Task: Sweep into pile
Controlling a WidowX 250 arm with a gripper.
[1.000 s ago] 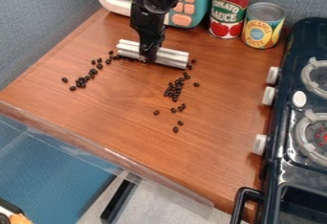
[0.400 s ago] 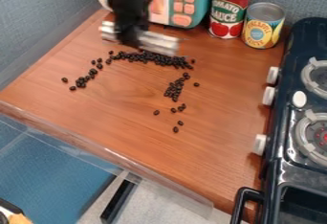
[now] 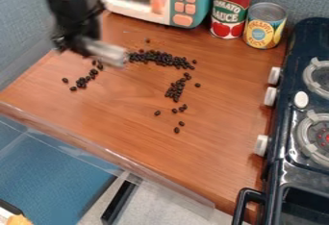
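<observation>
Three main clusters of beans (image 3: pixel 160 59) lie on the wooden counter (image 3: pixel 116 118) in front of you, with strays around them. The largest cluster is a dark band near the back, running toward the two cans. Left of it in the view, a thinner trail slants down toward the front, and a third, tighter clump sits below the band's right end. You have one bean behind the band, one to the right of the clump, and a few more scattered in front of it.

Your gripper (image 3: pixel 78 46) is at the upper left, over the left side of the counter, with the arm coming in from the top edge. It is closed on a silver bar (image 3: pixel 106 52), which sticks out to the right and ends just beside the band's left end as you see it. You can't tell from this view whether the bar touches the wood, and blur hides just how wide the grip stands.

At the back you have a toy microwave (image 3: pixel 199 0), then a red can (image 3: pixel 231 4) and a yellow can (image 3: pixel 262 31) standing upright side by side. A black stove (image 3: pixel 297 51) with white knobs runs along your view's right edge.
</observation>
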